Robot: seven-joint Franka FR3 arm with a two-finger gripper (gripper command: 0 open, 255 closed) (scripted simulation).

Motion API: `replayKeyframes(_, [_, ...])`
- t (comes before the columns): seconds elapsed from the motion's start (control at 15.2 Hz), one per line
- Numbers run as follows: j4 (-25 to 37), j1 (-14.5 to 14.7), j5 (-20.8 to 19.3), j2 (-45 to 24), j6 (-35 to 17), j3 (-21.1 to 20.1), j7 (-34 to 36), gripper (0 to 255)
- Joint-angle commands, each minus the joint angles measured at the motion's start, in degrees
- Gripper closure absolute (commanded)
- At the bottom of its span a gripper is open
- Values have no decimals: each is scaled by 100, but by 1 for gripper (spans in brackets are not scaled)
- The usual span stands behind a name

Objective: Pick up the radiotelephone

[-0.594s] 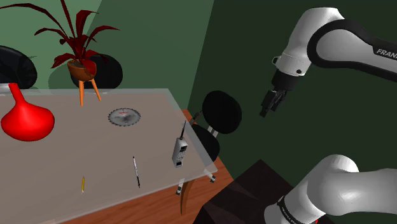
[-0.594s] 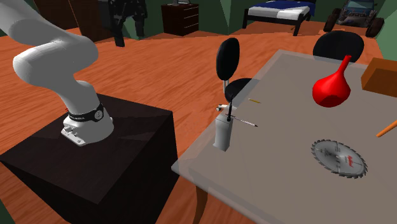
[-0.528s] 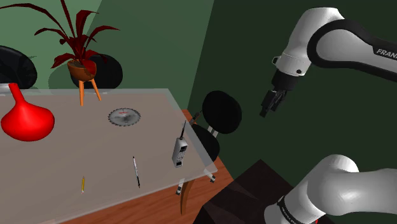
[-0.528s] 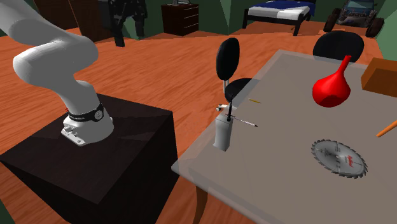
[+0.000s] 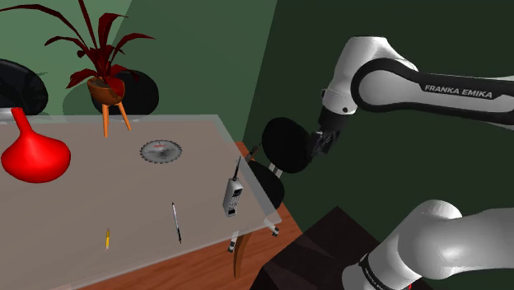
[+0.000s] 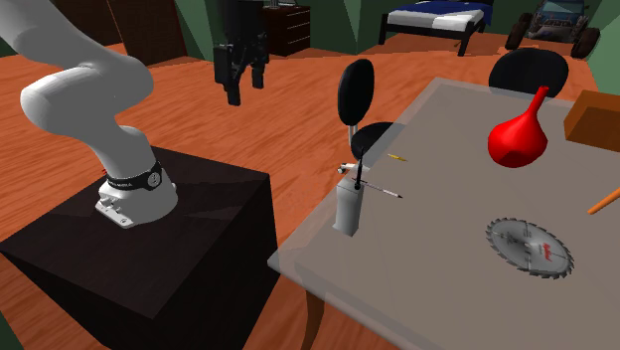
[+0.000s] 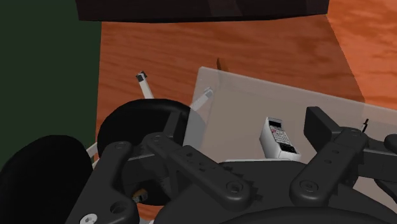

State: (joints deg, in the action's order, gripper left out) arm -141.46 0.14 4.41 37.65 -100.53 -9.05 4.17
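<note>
The radiotelephone (image 5: 232, 198) is a grey handset with a thin black antenna, standing near the table (image 5: 82, 214) edge closest to the stand. It shows as a pale block (image 6: 348, 210) in the second exterior view and with its keypad visible (image 7: 280, 137) in the wrist view. My gripper (image 5: 318, 147) hangs in the air beyond the table's edge, above and to the shoulder view's right of the phone, over a black chair (image 5: 284, 148). The gripper (image 6: 238, 85) is open with nothing between its fingers (image 7: 323, 124), and it is well clear of the phone.
On the table lie a pen (image 5: 176, 222), a small pencil (image 5: 107, 239), a circular saw blade (image 5: 161, 151) and a red vase (image 5: 33, 152). A potted plant (image 5: 103, 49) stands at the back. The black chair (image 6: 358, 94) sits between the stand (image 6: 149, 249) and the table.
The arm has swung toward the table. The gripper moved left and down in the shoulder view, and right and down in the second exterior view. Nothing on the table moved.
</note>
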Motion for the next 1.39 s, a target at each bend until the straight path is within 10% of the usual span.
replayKeyframes(0.0, [-32, 12, 28, -343, -388, -173, 182, 0])
replayKeyframes(0.66, [354, -73, -328, -2440, -2043, -931, 1215, 0])
replayKeyframes(1.32, [1576, 43, -1618, -4894, -2970, -1178, 2642, 0])
